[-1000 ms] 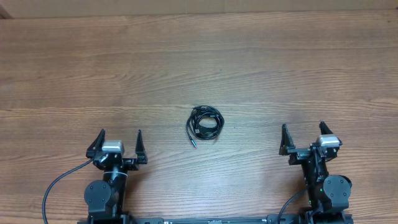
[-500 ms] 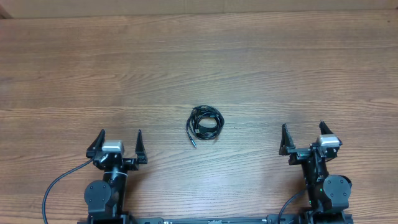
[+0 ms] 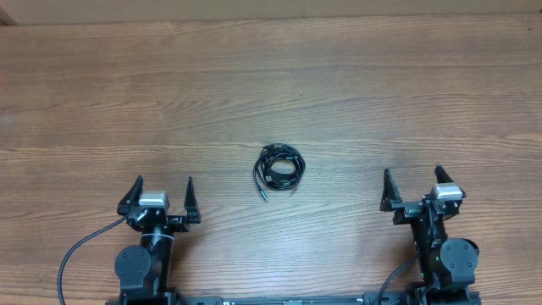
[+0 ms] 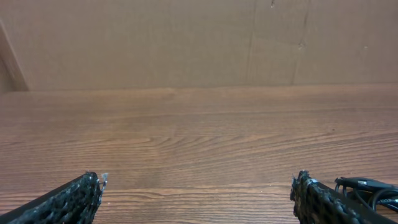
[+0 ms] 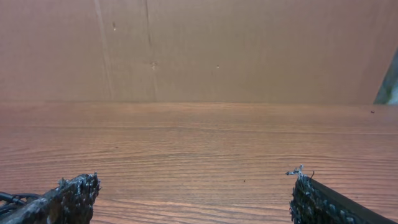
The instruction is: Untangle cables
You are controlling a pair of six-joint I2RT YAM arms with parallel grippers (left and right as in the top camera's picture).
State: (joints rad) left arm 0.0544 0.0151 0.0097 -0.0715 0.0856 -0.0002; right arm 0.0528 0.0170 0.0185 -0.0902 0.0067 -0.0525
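Note:
The cables (image 3: pixel 278 168) lie as a small coiled black bundle on the wooden table (image 3: pixel 271 85), near its middle, with one plug end trailing toward the front. My left gripper (image 3: pixel 161 193) rests open at the front left, well clear of the bundle. My right gripper (image 3: pixel 412 185) rests open at the front right, equally far from it. In the left wrist view the gripper (image 4: pixel 198 186) has nothing between its fingers, and part of the cables (image 4: pixel 373 190) shows past the right finger. In the right wrist view the gripper (image 5: pixel 193 186) is likewise empty, with a bit of cable (image 5: pixel 9 200) at the lower left.
A brown cardboard wall (image 4: pixel 199 43) stands along the table's far edge. Thick black wires (image 3: pixel 80 250) run from the arm bases at the front edge.

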